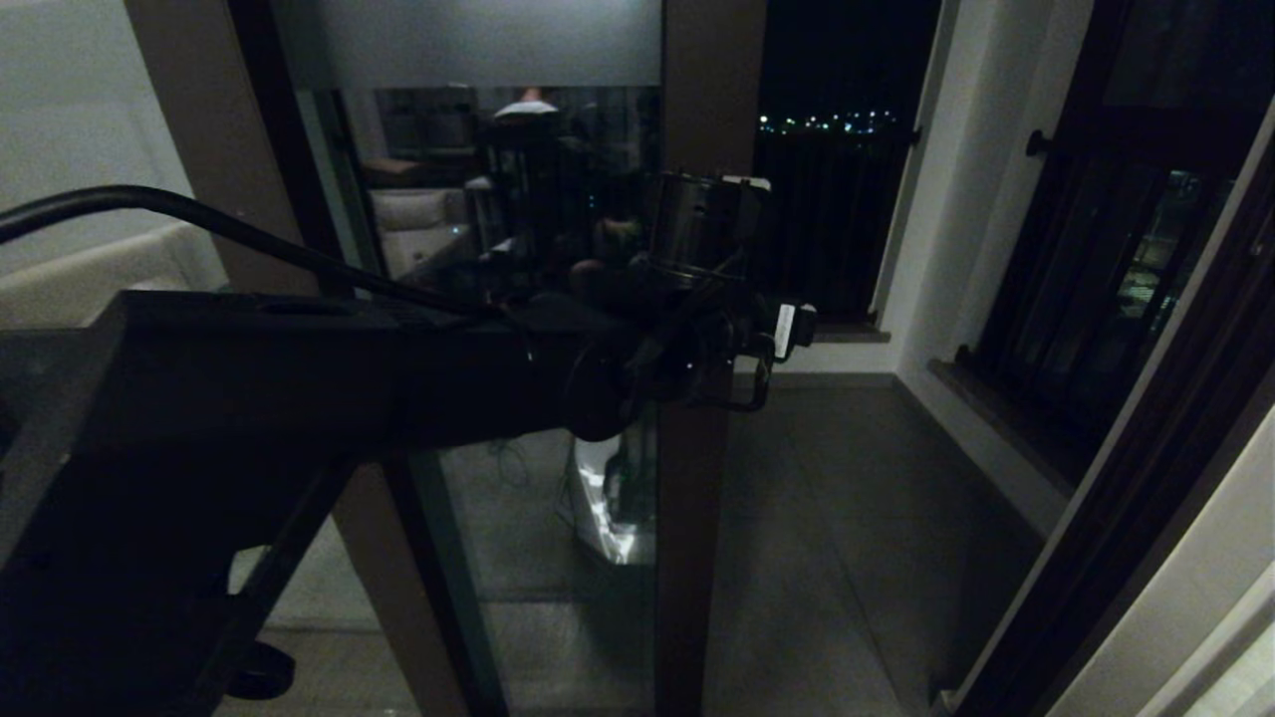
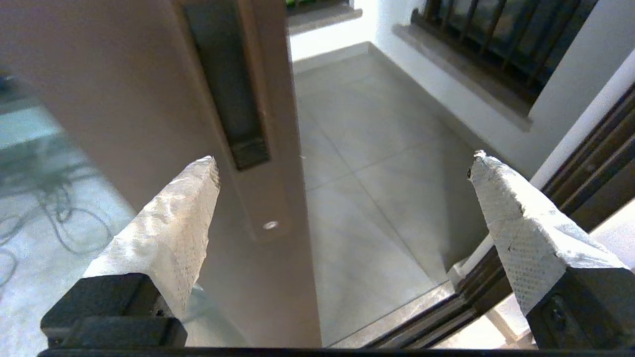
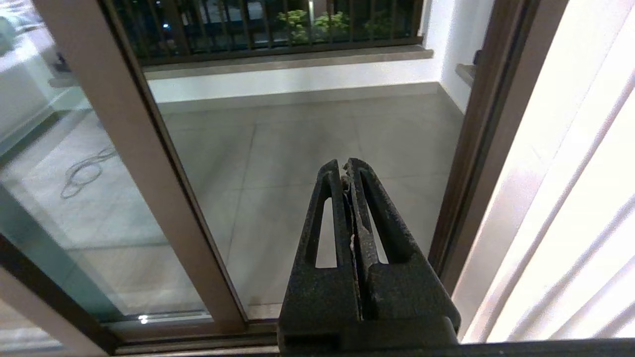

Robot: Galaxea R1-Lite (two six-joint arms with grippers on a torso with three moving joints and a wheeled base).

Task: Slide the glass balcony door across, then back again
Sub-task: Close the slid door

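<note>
The glass balcony door is standing partly slid across, its brown stile upright in the middle of the doorway, with the tiled balcony floor showing through the open gap to its right. The left gripper is reaching out at the stile's edge, its fingers spread wide, one on the near face of the stile by the recessed handle slot and the other out in the gap. The right gripper is hanging near the doorway's right frame, fingers pressed together on nothing.
</note>
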